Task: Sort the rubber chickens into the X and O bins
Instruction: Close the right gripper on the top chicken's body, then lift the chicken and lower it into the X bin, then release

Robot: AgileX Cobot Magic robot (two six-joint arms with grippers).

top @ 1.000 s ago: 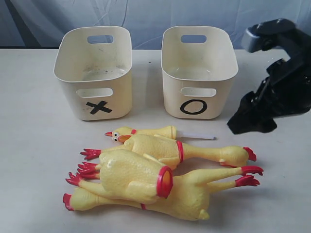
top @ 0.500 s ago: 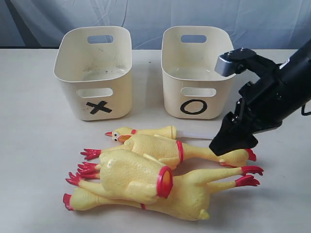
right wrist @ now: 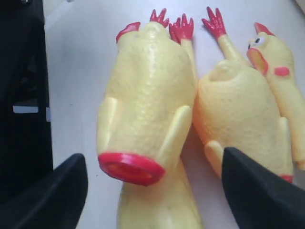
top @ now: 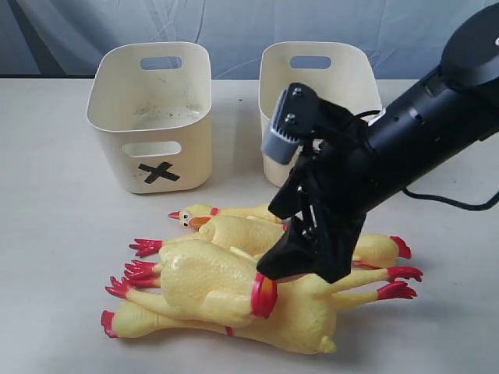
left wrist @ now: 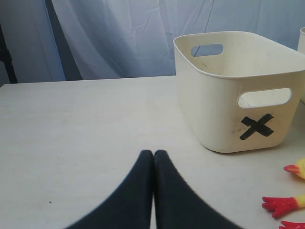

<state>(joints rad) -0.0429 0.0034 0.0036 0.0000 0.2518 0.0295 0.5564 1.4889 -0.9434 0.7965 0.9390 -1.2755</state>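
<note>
The right fingers (right wrist: 259, 191), black and blunt, are being held spread wide, with nothing being gripped between them. Between the two fingertips a headless yellow rubber chicken body with a red ring round its open neck (right wrist: 147, 109) is being framed. Its ringed opening is lying nearest the fingers and its red feet are pointing away from them; whether it is being touched cannot be told. One finger is being held clear to one side of that body, while the other is being held over a second long yellow rubber chicken (right wrist: 238, 114) that is lying against it. Beyond that finger, a small yellow head-and-neck piece with a red comb and open beak (right wrist: 279, 71) is lying alongside. Beneath the fingers, a further yellow rubber chicken (top: 312, 312) is being partly covered by the headless body. All of these are being carried by the pale table (top: 47, 218). Behind the fingers, past the black right arm (top: 405, 148), a cream-white rounded plastic tub (top: 312, 78) is being partly hidden, so its mark cannot be read. The left fingers (left wrist: 138, 200) are being held pressed together, empty, well above the table. Ahead of them and well apart, a matching cream-white tub marked with a black X (left wrist: 224, 95) is standing upright.
</note>
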